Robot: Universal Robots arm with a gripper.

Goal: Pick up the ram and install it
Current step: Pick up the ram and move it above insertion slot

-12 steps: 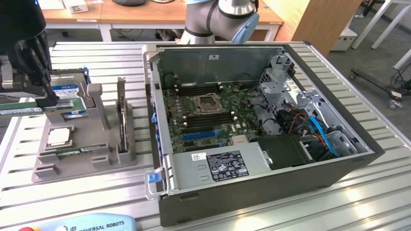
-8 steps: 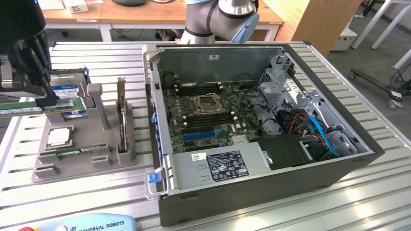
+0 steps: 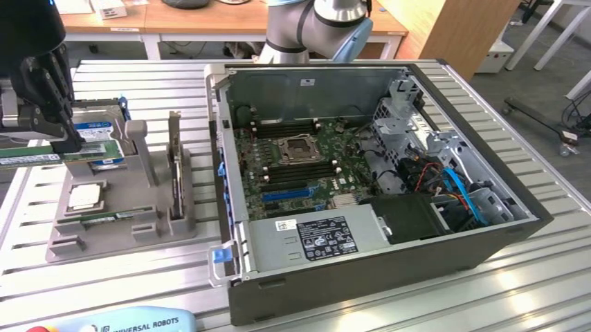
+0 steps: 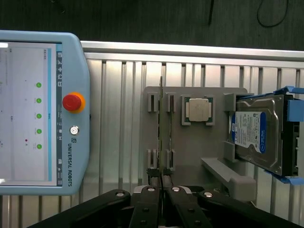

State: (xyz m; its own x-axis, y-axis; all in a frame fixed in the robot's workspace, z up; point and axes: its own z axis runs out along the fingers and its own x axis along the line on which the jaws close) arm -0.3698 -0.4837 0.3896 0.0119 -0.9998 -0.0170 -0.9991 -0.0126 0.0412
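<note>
Where the grey holder stands on the slatted bench, the gripper is seen above its edge, on the side turned away from the open computer case. The fingers are closed on the ram, which is held clear of the holder and apart from it. In the exterior view the ram is carried roughly level. Its green length reaches out past the holder towards the exterior view's left. In the wrist view the ram is met edge-on, as a thin line running out from between the fingertips over the holder's slotted posts.

A second ram stick is seated in a low slot of the holder, at the end nearest the exterior camera. Just beside it, further in on the holder, a square silver processor is set in its recess. A hard drive with a blue label is propped at the holder's far end, near the gripper. A teach pendant is laid on the bench just beside the holder, on the side away from the hard drive. Inside the case, which is placed close beside the holder, the motherboard is exposed.
</note>
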